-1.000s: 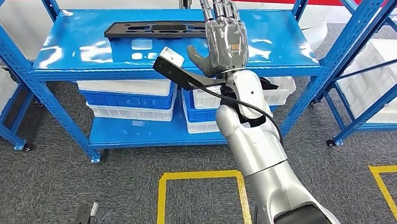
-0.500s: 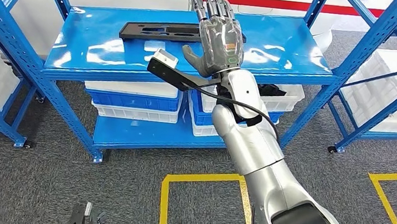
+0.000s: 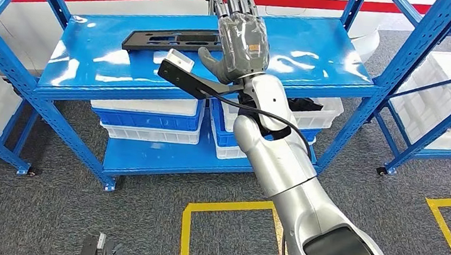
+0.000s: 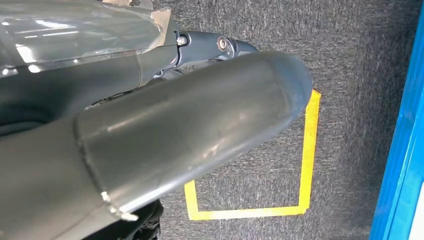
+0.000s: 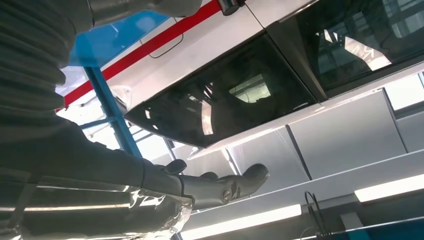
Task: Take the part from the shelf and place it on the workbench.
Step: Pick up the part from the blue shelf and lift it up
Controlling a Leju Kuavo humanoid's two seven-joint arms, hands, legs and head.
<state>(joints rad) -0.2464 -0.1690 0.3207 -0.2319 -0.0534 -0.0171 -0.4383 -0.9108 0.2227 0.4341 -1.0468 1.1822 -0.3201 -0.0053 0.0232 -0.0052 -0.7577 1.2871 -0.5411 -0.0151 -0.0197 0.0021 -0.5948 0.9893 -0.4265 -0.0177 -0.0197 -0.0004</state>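
Observation:
A long flat black part (image 3: pixel 169 38) with cut-outs lies on the blue top shelf (image 3: pixel 103 67). My right hand (image 3: pixel 240 35) is raised over the shelf at the part's right end, with its fingers straight and apart and nothing in them. It hides that end of the part. In the right wrist view the right hand's fingers (image 5: pixel 220 187) stretch out against grey panels and ceiling lights. My left hand (image 4: pixel 200 125) hangs low over the grey carpet, its thick thumb across the left wrist view and its fingers partly hidden.
White and blue bins (image 3: pixel 148 116) fill the lower shelf. Blue uprights (image 3: pixel 367 79) frame the rack, and a second rack (image 3: pixel 449 81) stands to the right. Yellow tape squares (image 3: pixel 227 207) mark the carpet in front.
The whole view has shifted a little. My right hand stays raised and spread and now lies slightly farther over the shelf, covering more of the part's right end.

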